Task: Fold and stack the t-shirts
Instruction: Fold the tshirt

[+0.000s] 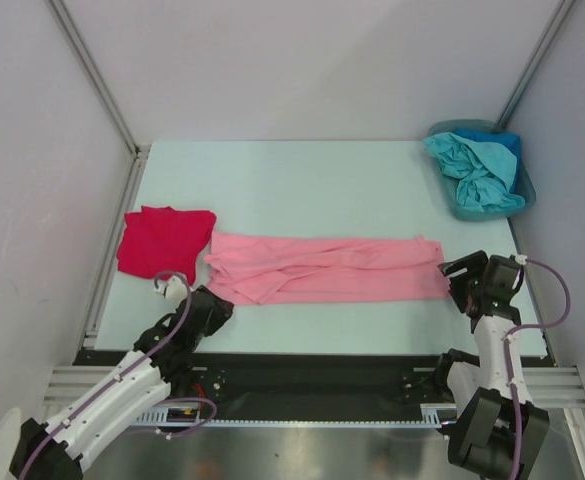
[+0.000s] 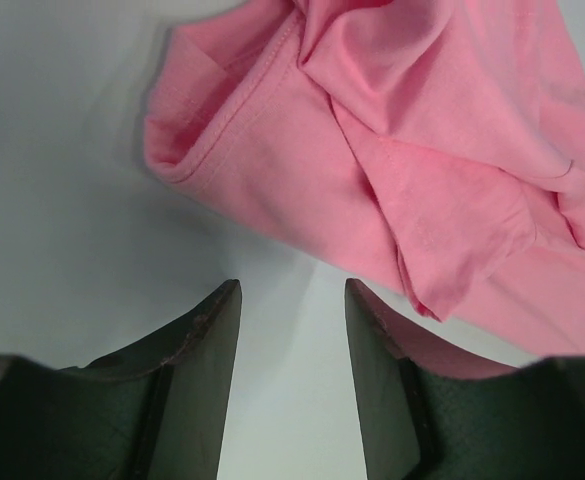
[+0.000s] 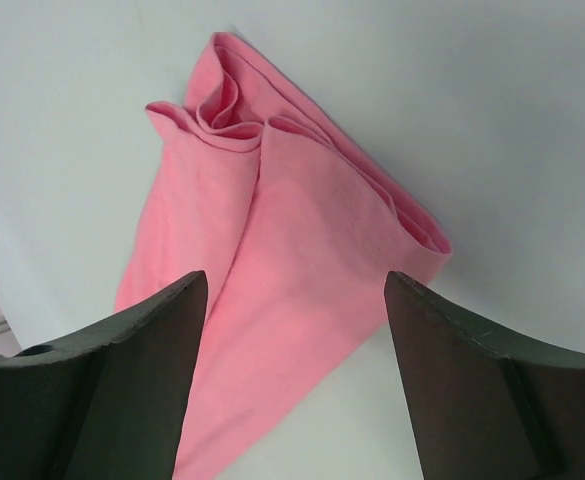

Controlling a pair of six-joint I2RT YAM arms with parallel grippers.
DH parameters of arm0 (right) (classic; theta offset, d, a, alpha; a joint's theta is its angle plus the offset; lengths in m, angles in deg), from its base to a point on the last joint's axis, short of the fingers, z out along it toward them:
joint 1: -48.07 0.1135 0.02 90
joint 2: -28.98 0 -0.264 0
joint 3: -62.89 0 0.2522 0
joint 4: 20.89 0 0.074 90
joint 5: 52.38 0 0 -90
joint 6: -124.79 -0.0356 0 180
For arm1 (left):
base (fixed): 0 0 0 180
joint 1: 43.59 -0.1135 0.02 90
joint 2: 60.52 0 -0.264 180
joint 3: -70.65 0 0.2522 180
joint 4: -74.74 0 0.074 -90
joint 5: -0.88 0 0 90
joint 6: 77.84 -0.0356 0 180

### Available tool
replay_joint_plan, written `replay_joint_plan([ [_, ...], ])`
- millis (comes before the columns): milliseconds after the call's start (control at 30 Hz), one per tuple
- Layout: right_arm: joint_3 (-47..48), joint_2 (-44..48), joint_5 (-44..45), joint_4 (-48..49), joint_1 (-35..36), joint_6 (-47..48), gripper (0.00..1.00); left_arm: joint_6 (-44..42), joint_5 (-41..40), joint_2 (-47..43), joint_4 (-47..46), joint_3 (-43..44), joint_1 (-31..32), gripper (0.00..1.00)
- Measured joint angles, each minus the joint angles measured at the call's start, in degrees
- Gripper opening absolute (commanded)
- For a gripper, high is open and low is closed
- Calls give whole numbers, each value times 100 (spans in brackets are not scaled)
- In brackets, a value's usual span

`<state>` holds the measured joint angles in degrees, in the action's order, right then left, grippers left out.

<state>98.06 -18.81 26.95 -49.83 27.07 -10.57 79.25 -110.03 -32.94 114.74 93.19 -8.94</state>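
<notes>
pink shirt lies as a long folded band across the near-middle of the table, running left to right; red shirt is already folded at the left, touching or just beside the pink one's left end; teal and blue shirts sit bunched in a tub at the far right corner

left gripper has jaws spread and nothing in them, over bare table just near of the pink shirt's left end; right gripper is also spread and empty, lined up on the right end, whose layered corner sits between the fingers in its wrist view; can't tell if it touches

handling guess: thin soft knit, light, no stiffness; layers will slide and droop unless pinched together; left end is wrinkled with loose flaps, so take the hemmed edge through all layers; same at the right corner

table pale, smooth, likely low grip, so the cloth should drag easily; plain walls close on the left, far and right sides; open table far of the shirt
</notes>
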Motion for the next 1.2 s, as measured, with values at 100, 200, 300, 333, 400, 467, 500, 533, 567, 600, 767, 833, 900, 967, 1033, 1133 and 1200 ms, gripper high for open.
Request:
replay_joint_plan([
  [100, -50, 142, 31, -92, -22, 0, 78, 31, -101, -72, 63, 0, 2, 52],
  [200, -122, 146, 26, -142, -35, -2, 78, 46, -166, -90, 85, 0, 2, 52],
  [300, -177, 149, 9, -214, -48, 2, 78, 50, -219, -90, 129, 0, 2, 52],
  [333, -192, 149, -7, -240, -57, 2, 78, 52, -254, -94, 142, 0, 2, 52],
  [400, -234, 153, -44, -271, -83, 0, 78, 55, -302, -129, 175, 0, 2, 52],
  [467, -271, 153, -85, -304, -105, -2, 78, 61, -350, -203, 216, 2, 2, 52],
  [500, -286, 153, -109, -319, -107, -4, 78, 63, -396, -236, 234, 2, 2, 52],
  [533, -297, 153, -136, -332, -107, -7, 78, 68, -428, -260, 247, 2, 2, 52],
  [567, -308, 153, -160, -334, -107, -7, 78, 85, -459, -280, 258, 2, 2, 52],
  [600, -321, 151, -175, -328, -111, -11, 78, 92, -485, -289, 260, 2, 2, 52],
  [767, -503, 83, -260, -140, -136, -81, 78, 103, -560, -212, 118, 2, 0, 52],
  [833, -570, 42, -315, 0, -146, -149, 78, 103, -564, -57, -24, 2, 0, 52],
  [900, -605, 31, -334, 103, -153, -177, 78, 101, -566, 107, -153, 2, 0, 52],
  [967, -634, 35, -334, 181, -153, -216, 78, 96, -573, 227, -240, 2, 0, 52],
  [1033, -656, 42, -332, 243, -153, -243, 78, 96, -577, 280, -310, 2, 0, 52],
  [1133, -706, 66, -330, 380, -153, -271, 78, 92, -599, 278, -409, 2, 0, 53],
  [1200, -739, 59, -330, 511, -153, -299, 78, 87, -603, 278, -468, 7, 0, 53],
])
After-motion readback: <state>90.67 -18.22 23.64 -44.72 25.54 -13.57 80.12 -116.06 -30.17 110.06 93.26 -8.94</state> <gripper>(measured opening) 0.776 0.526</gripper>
